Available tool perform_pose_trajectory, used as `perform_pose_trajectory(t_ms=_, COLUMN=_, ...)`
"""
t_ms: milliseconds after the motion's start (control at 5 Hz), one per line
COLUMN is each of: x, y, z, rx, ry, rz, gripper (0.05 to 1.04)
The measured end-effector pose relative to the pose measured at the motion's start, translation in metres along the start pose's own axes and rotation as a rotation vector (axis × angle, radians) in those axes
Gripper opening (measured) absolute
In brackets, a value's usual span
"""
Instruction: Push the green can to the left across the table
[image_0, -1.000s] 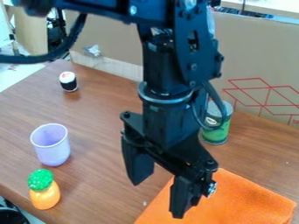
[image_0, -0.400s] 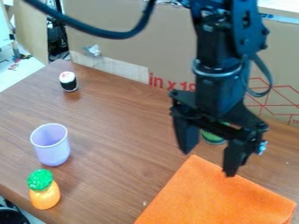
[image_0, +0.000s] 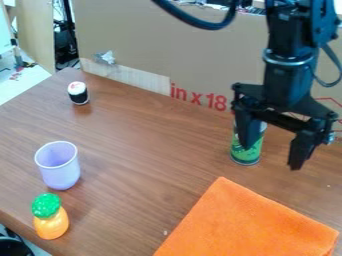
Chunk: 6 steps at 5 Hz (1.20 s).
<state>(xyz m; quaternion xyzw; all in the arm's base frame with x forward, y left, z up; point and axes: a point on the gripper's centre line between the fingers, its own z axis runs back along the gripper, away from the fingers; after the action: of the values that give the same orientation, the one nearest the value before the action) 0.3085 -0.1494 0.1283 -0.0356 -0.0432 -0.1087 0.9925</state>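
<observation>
Gripper (image_0: 271, 158) spread wide, hanging over the right part of the table, nearest the green can (image_0: 246, 157).

Left to right across the brown wooden table (image_0: 147, 150):

Far left, close to the near edge: toy pineapple (image_0: 51, 223), orange-yellow body, bumpy green top, leaning slightly. Just behind it, a pale purple cup (image_0: 60, 170), upright, mouth up. Well back from both, near the table's far left corner, a small cylinder (image_0: 78, 93), black around the side, whitish top with reddish marks, standing on end.

Behind the table, a tan cardboard panel (image_0: 160, 50) rises like a wall. Crumpled silvery scrap (image_0: 105, 57) on it toward the left, paler strip along its foot, red lettering and red lines farther right.

Front, middle to right: orange cloth (image_0: 247, 220), laid flat, one corner pointing back toward the can, near side cut off by the bottom of the view.

Behind that corner, the green can, upright, on the wood, apart from the cloth. One finger of the gripper overlaps its upper part in view; contact between them cannot be told.

Black arm (image_0: 288, 75) enters from the top edge at right. Gripper fingers point down, well apart, wood visible in the gap; the other finger is right of the can.
</observation>
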Motion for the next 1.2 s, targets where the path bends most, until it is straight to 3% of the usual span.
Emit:
perform_pose_trajectory(t_ms=600, x=0.037, y=0.002, z=-0.026, rx=-0.055, ry=-0.003, rz=-0.076, gripper=1.001)
perform_pose_trajectory(t_ms=800, x=0.045, y=0.007, z=-0.038, rx=-0.063, ry=-0.021, rz=-0.034, gripper=1.001)
perform_pose_trajectory(t_ms=1000, x=0.047, y=0.010, z=-0.052, rx=-0.057, ry=0.002, rz=-0.021, gripper=1.001)
perform_pose_trajectory(t_ms=1200, x=0.059, y=0.011, z=-0.054, rx=-0.041, ry=-0.020, rz=-0.007, gripper=1.001)
